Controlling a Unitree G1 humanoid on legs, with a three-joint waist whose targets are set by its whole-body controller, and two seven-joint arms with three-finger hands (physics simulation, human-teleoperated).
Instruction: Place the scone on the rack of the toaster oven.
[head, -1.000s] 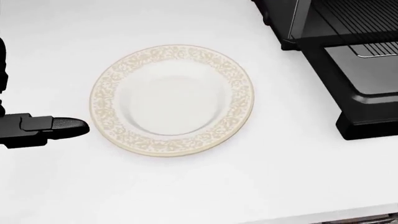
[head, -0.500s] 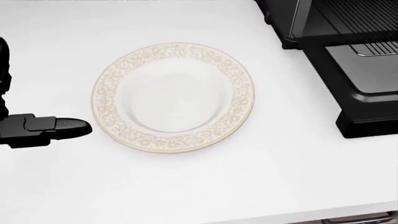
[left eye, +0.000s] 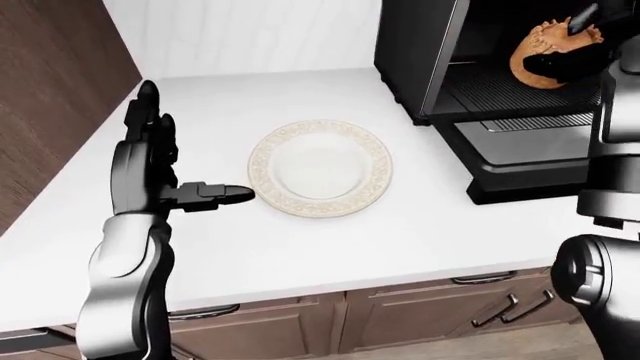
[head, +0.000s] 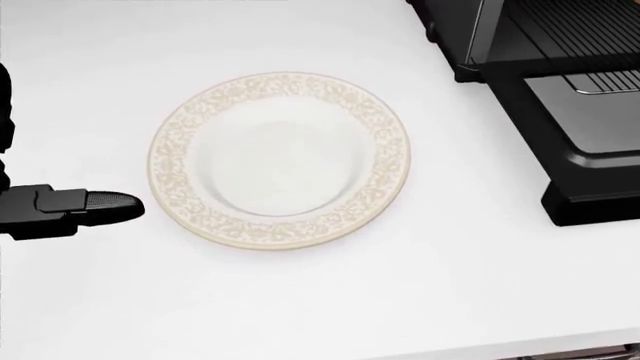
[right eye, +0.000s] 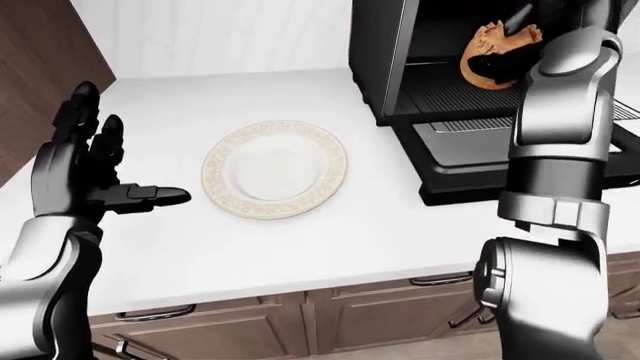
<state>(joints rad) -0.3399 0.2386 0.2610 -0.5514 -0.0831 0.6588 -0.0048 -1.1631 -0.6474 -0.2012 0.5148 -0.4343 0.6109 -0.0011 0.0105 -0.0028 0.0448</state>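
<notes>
One scone, one plate, one oven (door dropped open). The scone is up inside the oven mouth, above the rack, pinched in the right hand. The left hand hovers spread left of the bare plate. White bench, brown cabinets below, wood panel at left. Against the earlier head view, nothing has really shifted.

Worktop: smooth, matt white. Plate: glazed ceramic, patterned rim. Toaster oven: black, semi-gloss metal. Scone: rough, crumbly crust. Cupboard doors: brown wood grain.
</notes>
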